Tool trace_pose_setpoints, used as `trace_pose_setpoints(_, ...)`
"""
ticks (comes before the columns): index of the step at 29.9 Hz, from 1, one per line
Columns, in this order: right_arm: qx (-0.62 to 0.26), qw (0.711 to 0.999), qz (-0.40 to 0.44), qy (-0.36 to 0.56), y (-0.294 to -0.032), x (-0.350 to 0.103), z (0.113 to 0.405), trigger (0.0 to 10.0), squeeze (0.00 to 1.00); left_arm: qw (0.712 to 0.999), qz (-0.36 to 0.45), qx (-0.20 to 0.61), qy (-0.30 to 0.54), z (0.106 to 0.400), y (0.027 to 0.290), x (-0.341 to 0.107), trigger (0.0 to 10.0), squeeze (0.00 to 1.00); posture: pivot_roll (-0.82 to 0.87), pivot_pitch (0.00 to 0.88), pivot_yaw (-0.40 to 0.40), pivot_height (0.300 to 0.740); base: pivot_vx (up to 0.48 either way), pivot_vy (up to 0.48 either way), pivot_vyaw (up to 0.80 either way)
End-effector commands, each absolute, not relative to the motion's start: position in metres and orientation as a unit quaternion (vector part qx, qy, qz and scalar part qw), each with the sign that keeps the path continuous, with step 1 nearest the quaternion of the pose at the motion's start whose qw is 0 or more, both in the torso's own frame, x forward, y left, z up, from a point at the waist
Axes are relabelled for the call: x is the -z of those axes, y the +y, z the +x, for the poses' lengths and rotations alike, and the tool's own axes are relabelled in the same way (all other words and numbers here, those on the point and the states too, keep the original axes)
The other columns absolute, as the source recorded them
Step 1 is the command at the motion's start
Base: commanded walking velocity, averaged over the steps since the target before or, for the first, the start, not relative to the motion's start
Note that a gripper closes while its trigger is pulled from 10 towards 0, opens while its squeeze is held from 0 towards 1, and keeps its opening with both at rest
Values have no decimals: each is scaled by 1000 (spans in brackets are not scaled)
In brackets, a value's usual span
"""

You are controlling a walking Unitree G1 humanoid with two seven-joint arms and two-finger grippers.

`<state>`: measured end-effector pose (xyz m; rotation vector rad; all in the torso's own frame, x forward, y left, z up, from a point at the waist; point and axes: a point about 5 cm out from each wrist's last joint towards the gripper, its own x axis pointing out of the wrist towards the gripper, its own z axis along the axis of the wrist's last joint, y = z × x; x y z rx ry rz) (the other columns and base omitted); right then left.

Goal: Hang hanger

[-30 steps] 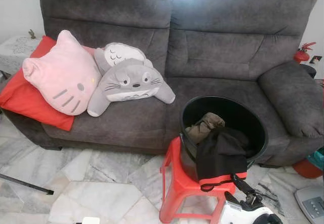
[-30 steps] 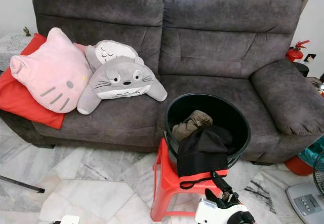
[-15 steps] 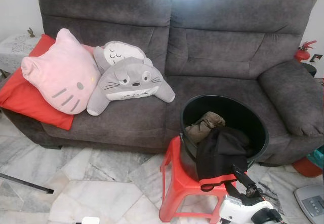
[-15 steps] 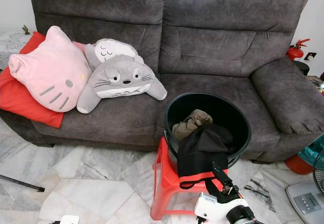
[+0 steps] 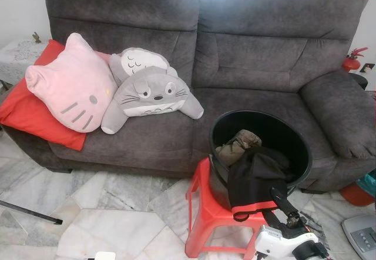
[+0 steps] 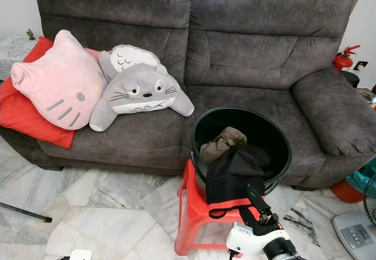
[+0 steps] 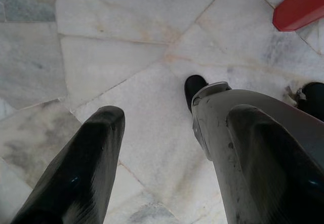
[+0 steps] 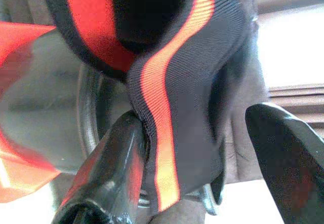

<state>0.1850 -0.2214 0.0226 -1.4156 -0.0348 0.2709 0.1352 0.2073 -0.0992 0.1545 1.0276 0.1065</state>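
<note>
Right tool (image 6: 254, 196), fingers spread wide, reaches up at the orange-trimmed hem of the black garment (image 6: 234, 175) draped over the black bucket (image 6: 276, 132) on the red stool (image 6: 189, 210), at 5 o'clock. No hanger is visible. Left tool (image 7: 167, 148) hangs open above the marble floor (image 7: 126, 46). Risk: tugging the hem could tip the bucket off the stool.
</note>
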Motion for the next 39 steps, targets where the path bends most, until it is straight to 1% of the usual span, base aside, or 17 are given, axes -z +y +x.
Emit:
trace_pose_setpoints(1, -105, 746, -656, -36, -226, -32, 186, 10000, 0, 856, 73, -47, 510, 126, 204, 104, 10000, 0, -127, 0, -60, 740, 0, 0, 0)
trace_pose_setpoints(11, -102, 749, -654, -41, -227, -35, 180, 10000, 0, 856, 73, -45, 510, 126, 204, 104, 10000, 0, -130, 0, -59, 740, 0, 0, 0)
trace_pose_setpoints(17, -113, 756, -644, -30, -226, -31, 182, 10000, 0, 856, 74, -45, 510, 126, 204, 103, 10000, 0, -130, 0, -60, 740, 0, 0, 0)
trace_pose_setpoints(32, -122, 753, -646, -37, -217, -24, 202, 10000, 0, 856, 73, -45, 509, 126, 203, 104, 10000, 0, -129, 0, -57, 740, 0, 0, 0)
trace_pose_setpoints(39, -115, 757, -641, -49, -215, -25, 208, 10000, 0, 857, 73, -47, 509, 126, 204, 103, 10000, 0, -126, 0, -57, 740, 0, 0, 0)
